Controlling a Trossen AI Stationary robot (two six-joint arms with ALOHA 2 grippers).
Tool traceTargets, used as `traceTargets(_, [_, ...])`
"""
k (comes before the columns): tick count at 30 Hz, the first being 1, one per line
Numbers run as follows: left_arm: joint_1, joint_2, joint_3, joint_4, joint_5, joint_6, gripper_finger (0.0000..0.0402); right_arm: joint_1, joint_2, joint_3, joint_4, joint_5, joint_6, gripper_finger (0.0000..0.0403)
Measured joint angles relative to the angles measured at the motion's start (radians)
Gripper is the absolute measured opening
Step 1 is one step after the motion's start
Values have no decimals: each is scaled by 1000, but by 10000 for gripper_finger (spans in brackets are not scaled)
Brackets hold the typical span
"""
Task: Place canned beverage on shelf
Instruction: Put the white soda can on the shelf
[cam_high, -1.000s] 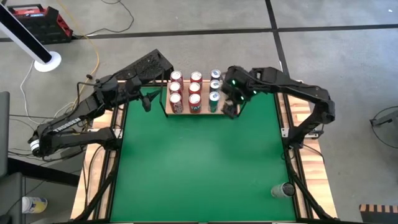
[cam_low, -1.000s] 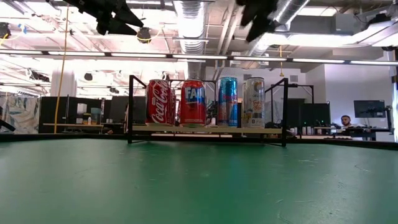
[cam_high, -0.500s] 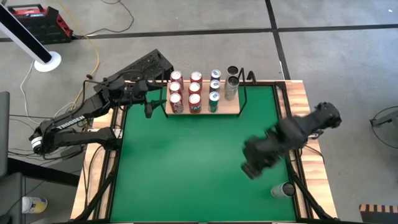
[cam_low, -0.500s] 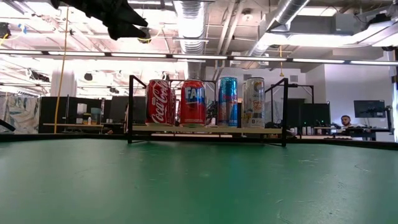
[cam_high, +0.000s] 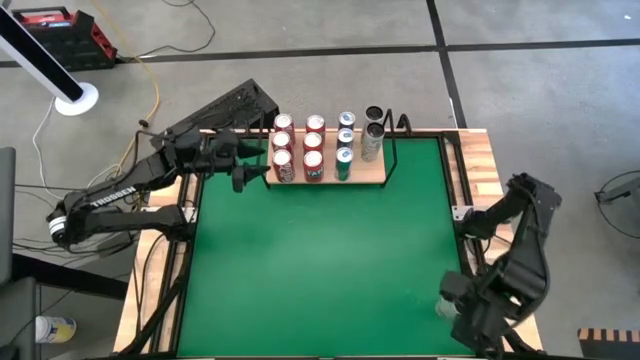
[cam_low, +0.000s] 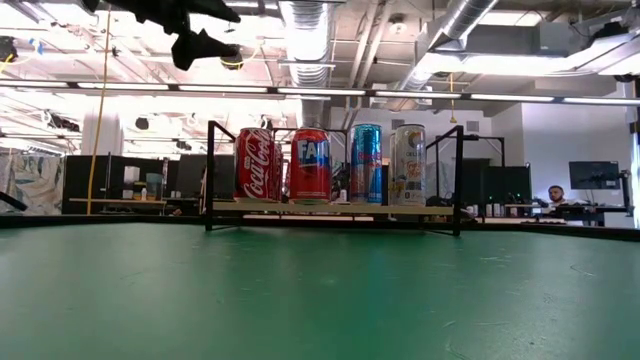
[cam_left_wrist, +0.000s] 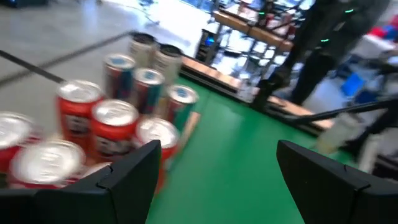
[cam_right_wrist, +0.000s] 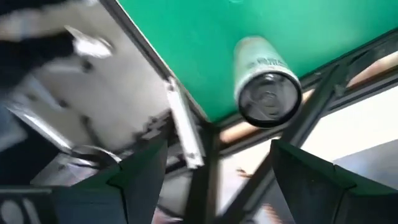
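Reaching for the lone can, shelf nearly full

Hovering my right claw, fingers apart, above the pale can standing at the table's near right corner. Shelf at the far edge holds red, blue and pale cans upright in rows. My left claw waits open beside its left end.

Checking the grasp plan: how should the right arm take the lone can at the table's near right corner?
Grip the can across its round side wall, about mid-height, descending from above. It appears to stand upright, top toward the right gripper, whose jaws are open. The table edge frame sits close beside it, so a sideways approach looks cramped.
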Motion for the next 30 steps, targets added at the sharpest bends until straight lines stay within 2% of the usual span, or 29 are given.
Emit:
traceTargets(4, [-52,0,0,1,59,-85,304,74,0,-63,0,11,-46,310])
traceTargets(7, [-106,0,0,1,54,-135,304,127,0,-106,1,42,-96,310])
traceTargets(16, [-273,0,0,21,-137,-185,304,188,0,-181,1,71,-273,310])
traceTargets(22, [-340,0,0,39,-251,-176,304,185,0,-200,1,147,-388,310])
traceTargets(30, [-373,0,0,35,-285,-159,304,175,0,-225,1,159,-470,310])
